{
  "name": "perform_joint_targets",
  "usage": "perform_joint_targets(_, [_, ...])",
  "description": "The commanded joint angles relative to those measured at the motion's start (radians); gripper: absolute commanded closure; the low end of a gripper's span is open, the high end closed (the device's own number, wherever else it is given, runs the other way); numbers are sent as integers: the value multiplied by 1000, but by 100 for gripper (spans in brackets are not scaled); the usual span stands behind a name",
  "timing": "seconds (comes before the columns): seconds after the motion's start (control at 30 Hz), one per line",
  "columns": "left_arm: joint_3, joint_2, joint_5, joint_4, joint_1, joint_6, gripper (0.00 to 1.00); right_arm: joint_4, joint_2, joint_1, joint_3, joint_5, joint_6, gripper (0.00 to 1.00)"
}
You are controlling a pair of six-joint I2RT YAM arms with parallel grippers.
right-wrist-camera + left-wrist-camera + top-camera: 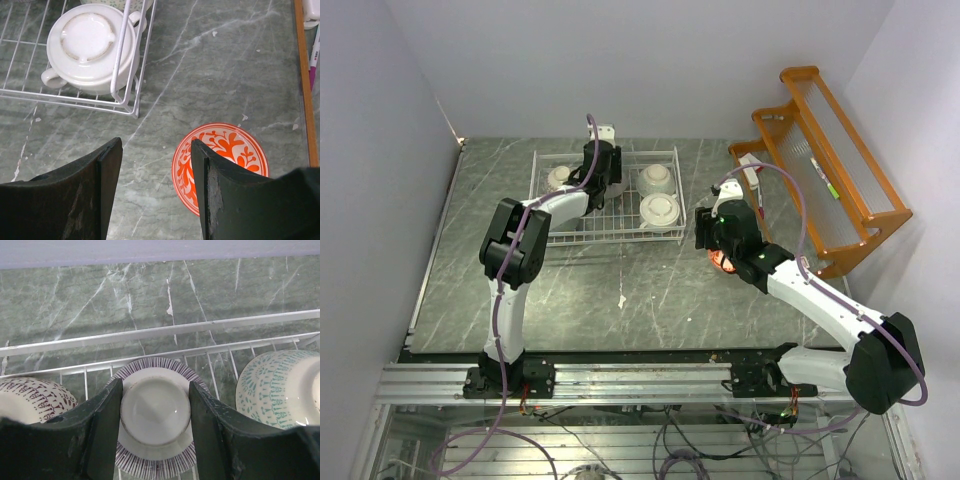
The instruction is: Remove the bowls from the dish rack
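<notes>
The white wire dish rack (610, 236) stands at the table's back centre. My left gripper (155, 382) is down inside it, its fingers closed on either side of the foot of an upside-down purple-striped bowl (155, 412). A maroon-patterned bowl (30, 400) lies to its left and a teal-patterned bowl (280, 385) to its right. A cream bowl with small handles (90, 47) sits upside down in the rack's near right corner. My right gripper (157, 142) is open and empty well above the table. The red-and-white bowl (225, 150) stands upright on the table under its right finger.
The orange wooden shelf rack (830, 170) stands at the right, close behind the right arm, and its edge shows in the right wrist view (302, 75). The rack's low wire wall (165, 330) runs just beyond the left gripper. Bare marble table (620, 300) lies in front of the rack.
</notes>
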Motion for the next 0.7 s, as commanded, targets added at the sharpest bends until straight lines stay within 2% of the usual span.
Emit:
perform_joint_targets(0.0, [66,-55,0,-5,7,-6,93,21,8,-5,-13,1,-2,43])
perform_joint_targets(0.53, [29,-192,35,-29,7,-42,93,20,-12,-5,-17,-12,7,44])
perform_joint_targets(0.67, [6,-241,86,-35,7,-77,93,28,-18,-4,-19,-32,14,44])
